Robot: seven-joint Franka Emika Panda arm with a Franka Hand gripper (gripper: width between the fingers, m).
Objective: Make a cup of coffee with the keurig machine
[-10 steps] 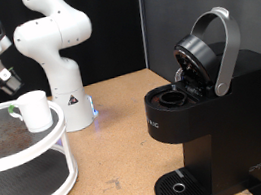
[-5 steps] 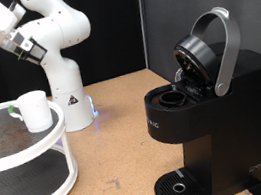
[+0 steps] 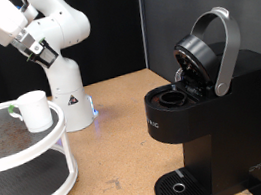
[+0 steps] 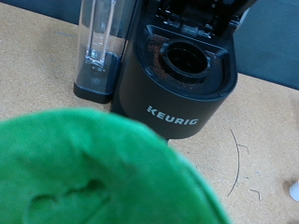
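Observation:
The keurig machine [image 3: 215, 113] stands at the exterior view's right with its silver lid handle [image 3: 225, 45] raised and its pod chamber [image 3: 171, 97] open. My gripper [image 3: 42, 54] is high at the exterior view's top left, far from the machine. A blurred green-topped pod [image 4: 84, 173] fills the near part of the wrist view, held at the gripper, whose fingers are hidden. The wrist view looks down on the keurig machine [image 4: 177, 93] and its empty chamber [image 4: 185, 63]. The white cup [image 3: 35, 109] stands on the round stand's top shelf, below the gripper.
A white two-tier round stand [image 3: 40, 159] fills the exterior view's lower left. A small green thing [image 3: 11, 110] sits beside the cup. The white arm base [image 3: 66, 88] stands behind it. The machine's clear water tank [image 4: 98, 51] and its drip tray [image 3: 176, 185] both show.
My gripper has risen from beside the cup on the stand and swung towards the exterior view's right and top. The cup and the machine have not moved.

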